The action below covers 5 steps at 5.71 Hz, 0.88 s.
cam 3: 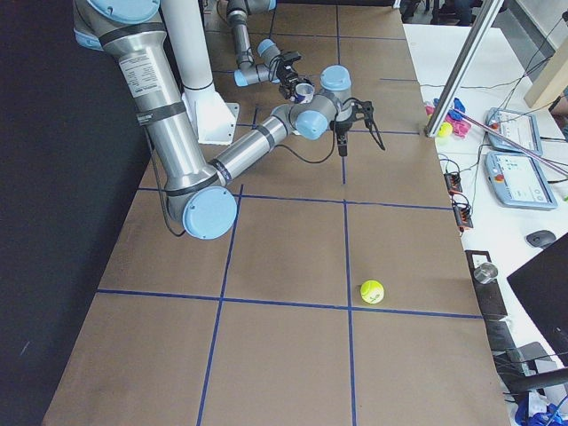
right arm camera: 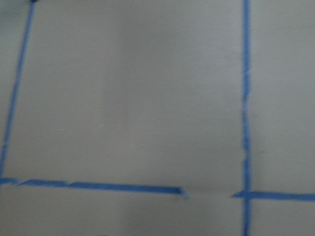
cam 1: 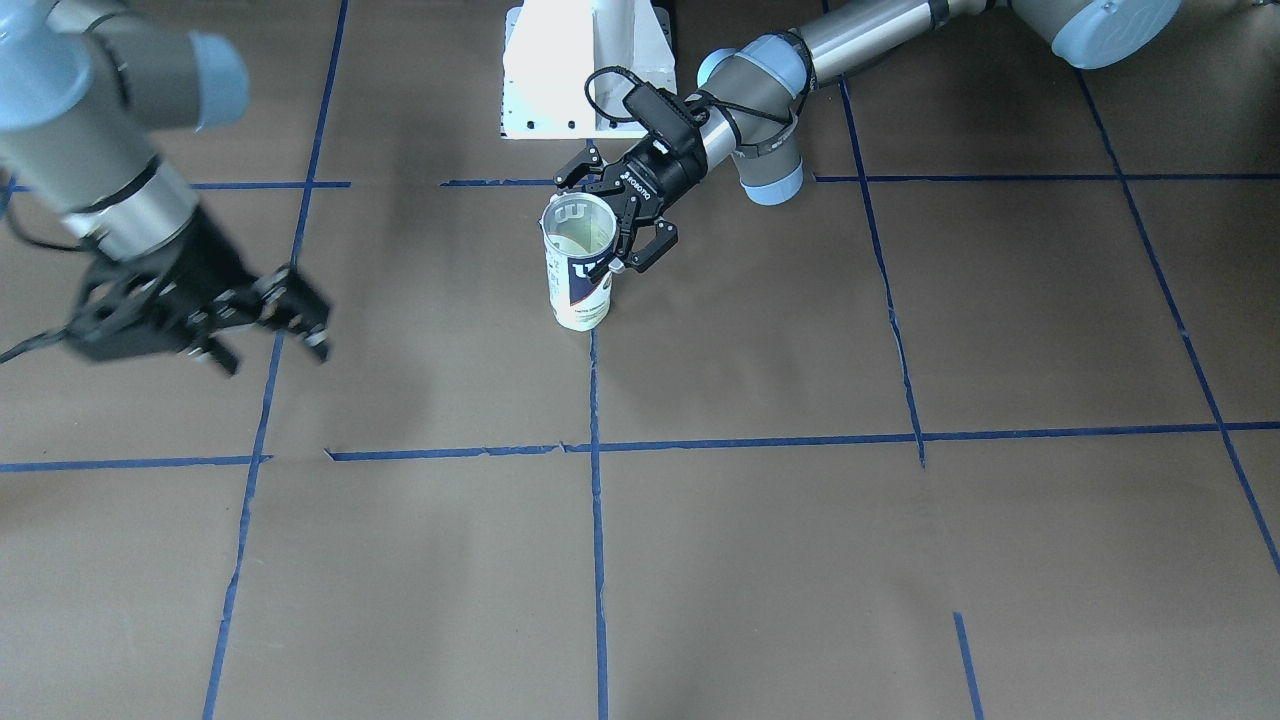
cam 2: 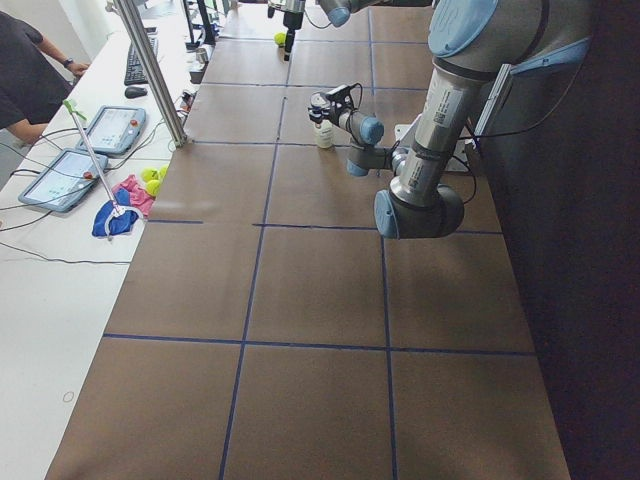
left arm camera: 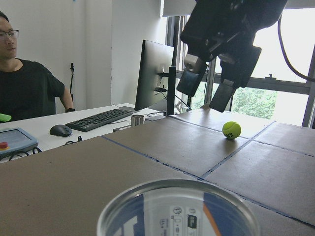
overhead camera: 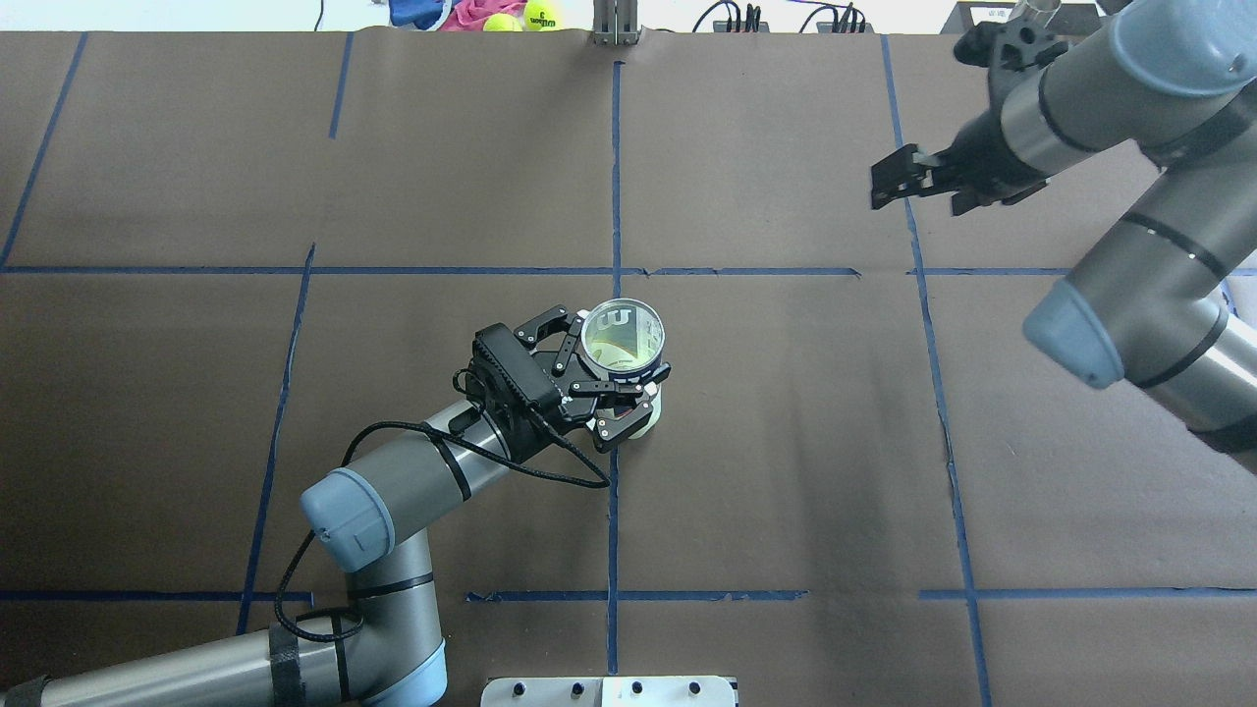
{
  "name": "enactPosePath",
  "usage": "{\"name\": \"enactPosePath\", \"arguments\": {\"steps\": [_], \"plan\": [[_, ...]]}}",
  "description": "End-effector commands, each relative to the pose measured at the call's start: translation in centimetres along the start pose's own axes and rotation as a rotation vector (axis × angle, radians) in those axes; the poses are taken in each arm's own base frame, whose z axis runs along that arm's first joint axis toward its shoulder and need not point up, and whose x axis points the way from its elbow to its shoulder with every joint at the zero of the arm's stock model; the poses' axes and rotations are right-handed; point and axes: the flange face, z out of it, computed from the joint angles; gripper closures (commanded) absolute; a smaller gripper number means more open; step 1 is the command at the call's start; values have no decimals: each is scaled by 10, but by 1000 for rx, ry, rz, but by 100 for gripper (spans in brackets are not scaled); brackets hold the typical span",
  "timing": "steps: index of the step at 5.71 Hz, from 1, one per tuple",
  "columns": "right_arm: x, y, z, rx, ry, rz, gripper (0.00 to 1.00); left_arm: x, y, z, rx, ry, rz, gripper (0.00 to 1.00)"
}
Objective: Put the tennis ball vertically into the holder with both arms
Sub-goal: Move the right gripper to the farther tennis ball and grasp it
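The holder (overhead camera: 643, 417), a clear can with a white and navy label, stands upright on the table (overhead camera: 786, 442) near the centre line, its mouth open upward. My left gripper (overhead camera: 617, 346) is closed around its upper part, one finger on each side; it also shows in the front view (cam 1: 604, 214) on the holder (cam 1: 578, 290). The tennis ball (cam 3: 372, 291) lies on the table off to my right and also shows in the left wrist view (left arm camera: 231, 130). My right gripper (overhead camera: 896, 183) hangs open and empty above the table, apart from the ball.
Blue tape lines (overhead camera: 614, 196) divide the brown table. Spare tennis balls (overhead camera: 535, 14) and cloth lie past the far edge. Tablets (cam 3: 522, 177), a keyboard (left arm camera: 98, 119) and a person (left arm camera: 24, 88) are at a side desk. The white pedestal (cam 1: 585, 70) is at my base.
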Motion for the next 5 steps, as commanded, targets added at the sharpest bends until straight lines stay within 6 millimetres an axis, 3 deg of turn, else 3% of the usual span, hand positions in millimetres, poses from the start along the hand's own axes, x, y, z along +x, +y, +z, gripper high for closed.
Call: {"name": "enactPosePath", "arguments": {"steps": [1,2,3,4,5], "plan": [[140,-54,26,-21,169,47,1,0,0,-1,6,2,-4,14],[191,-70,29,-7,245,106,1,-1,0,-2,7,2,-4,14],[255,-74,61,25,289,128,1,0,-1,-1,8,3,-5,14],[303,-64,95,62,266,107,1,-1,0,-2,7,2,-4,13],[307,-62,96,62,268,111,1,-1,-1,-2,10,3,-5,13]]}}
